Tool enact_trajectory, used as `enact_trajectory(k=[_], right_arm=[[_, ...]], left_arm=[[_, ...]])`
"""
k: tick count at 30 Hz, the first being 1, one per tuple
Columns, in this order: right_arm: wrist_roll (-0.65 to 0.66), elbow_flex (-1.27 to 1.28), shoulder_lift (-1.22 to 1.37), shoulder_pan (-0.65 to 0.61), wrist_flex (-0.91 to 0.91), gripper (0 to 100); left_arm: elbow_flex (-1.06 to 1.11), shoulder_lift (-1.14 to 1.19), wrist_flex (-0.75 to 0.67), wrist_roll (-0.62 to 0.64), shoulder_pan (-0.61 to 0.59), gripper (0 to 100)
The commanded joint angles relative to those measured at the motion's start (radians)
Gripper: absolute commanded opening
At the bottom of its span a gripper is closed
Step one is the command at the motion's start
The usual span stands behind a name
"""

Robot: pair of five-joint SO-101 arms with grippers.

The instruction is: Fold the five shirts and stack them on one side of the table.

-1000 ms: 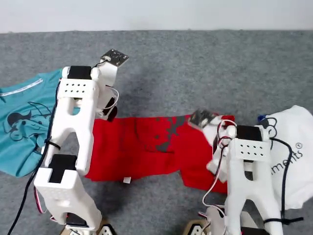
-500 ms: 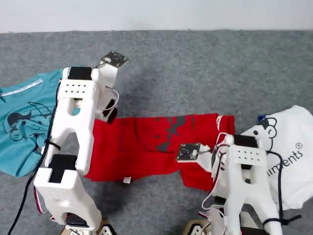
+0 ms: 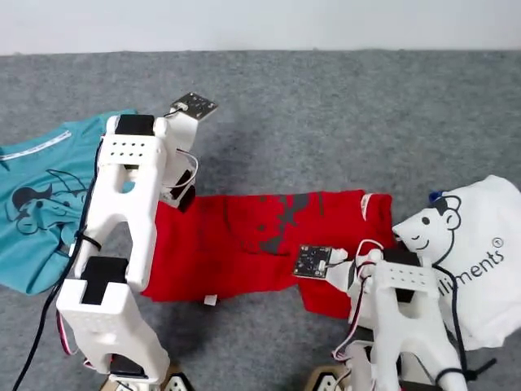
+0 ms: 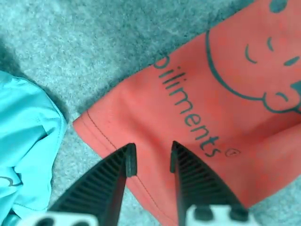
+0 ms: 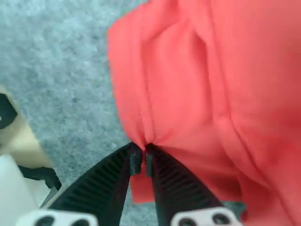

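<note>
Red fabric was bunched into a little fold right between the tips of the right claw (image 5: 141, 159). That claw was pressed together on it, so it had a pinch of the red shirt (image 3: 244, 244) by one edge. The left claw (image 4: 150, 157) was spread just a bit, with its black ribbed fingers (image 4: 117, 174) hanging over the shirt's stitched corner and nothing between them. Couldn't tell if the tips touched the cloth. The shirt lay stretched out, soft and wrinkly with a dark print, in the middle of the fuzzy grey surface (image 3: 326, 106). A teal shirt (image 3: 41, 204) sat rumpled just beside that corner on the left arm's side. A white shirt (image 3: 480, 244) was lumped up by the right arm.
</note>
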Motion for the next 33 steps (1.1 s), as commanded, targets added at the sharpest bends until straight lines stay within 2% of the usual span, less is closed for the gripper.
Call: enact_trajectory(k=[1,5,8,12,18,26,33], right_arm=[[0.006,-0.037,0.008,0.036,0.002,0.9],[0.003,-0.153,0.001,0.068,0.096,1.0],[-0.046,-0.267,0.001,0.068,0.177,1.0],[-0.078,-0.368,0.01,0.056,0.191,1.0],[-0.084,-0.384,0.012,0.008,0.114,1.0],[-0.195,-0.493,0.022,0.007,0.001,1.0],[-0.222,-0.508,0.196,0.008,-0.18,1.0]], left_arm=[[-0.005,-0.005,-0.006,-0.017,0.005,13],[-0.005,-0.005,-0.006,-0.017,0.009,13],[-0.005,-0.005,-0.005,-0.017,0.011,13],[-0.005,-0.005,-0.006,-0.017,0.012,13],[-0.005,-0.005,-0.006,-0.017,0.012,13],[-0.004,-0.005,-0.006,-0.017,0.012,13],[-0.004,-0.005,-0.006,-0.017,0.012,13]])
